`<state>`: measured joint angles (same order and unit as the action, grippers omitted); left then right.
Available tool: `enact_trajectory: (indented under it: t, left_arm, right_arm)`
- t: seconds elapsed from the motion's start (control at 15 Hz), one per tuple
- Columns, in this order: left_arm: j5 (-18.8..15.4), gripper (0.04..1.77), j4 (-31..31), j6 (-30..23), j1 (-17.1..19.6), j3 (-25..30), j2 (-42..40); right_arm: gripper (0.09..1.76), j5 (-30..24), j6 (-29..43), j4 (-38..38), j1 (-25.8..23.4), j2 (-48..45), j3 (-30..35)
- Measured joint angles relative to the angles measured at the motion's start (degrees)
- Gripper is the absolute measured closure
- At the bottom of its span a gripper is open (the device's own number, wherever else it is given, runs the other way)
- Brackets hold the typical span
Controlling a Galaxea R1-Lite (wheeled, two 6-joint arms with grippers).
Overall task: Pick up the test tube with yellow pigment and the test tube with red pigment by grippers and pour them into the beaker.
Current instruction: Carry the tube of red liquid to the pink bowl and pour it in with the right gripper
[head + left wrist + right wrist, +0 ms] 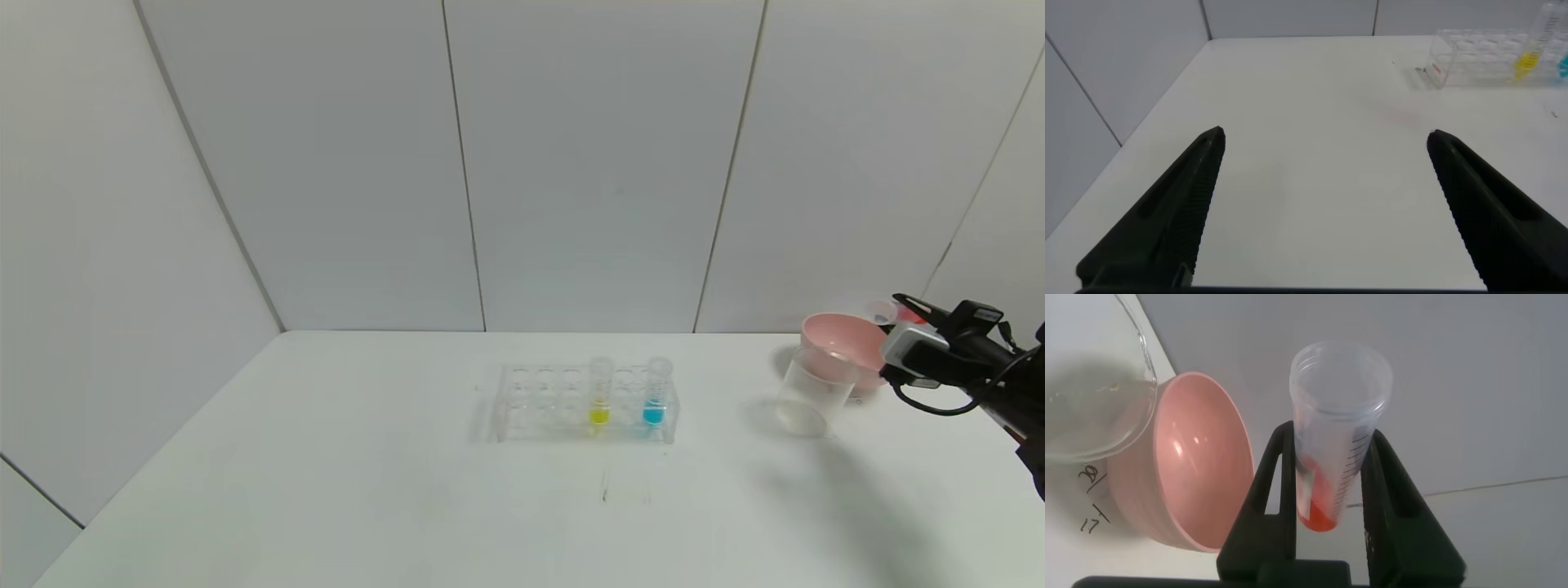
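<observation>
My right gripper point(902, 304) is shut on the test tube with red pigment point(1333, 441) and holds it tilted, mouth toward the pink bowl, above the table's far right; the tube point(891, 312) shows small in the head view. Orange-red liquid sits at its bottom. The clear beaker point(810, 392) stands in front of the pink bowl, left of and below that gripper; its rim point(1135, 392) shows in the right wrist view. The test tube with yellow pigment point(600, 394) stands upright in the clear rack point(531, 404), also in the left wrist view point(1529, 51). My left gripper point(1324, 139) is open and empty over bare table.
A pink bowl point(845, 343) stands just behind the beaker, beside my right gripper; it also shows in the right wrist view point(1196, 465). A tube with blue liquid point(655, 394) stands in the rack to the right of the yellow one. Grey wall panels close off the table's far edge.
</observation>
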<state>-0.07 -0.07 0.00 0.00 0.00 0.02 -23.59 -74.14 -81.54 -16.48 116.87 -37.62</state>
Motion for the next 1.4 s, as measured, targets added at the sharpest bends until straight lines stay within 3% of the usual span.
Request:
enact_trajectory:
  t: [1.4]
  left_arm:
    - [0.0,0.05,0.0,0.0,0.0,0.0,0.0]
  right_arm:
    - [1.32,2.9,-18.4,-0.1,2.7,1.1,-0.9]
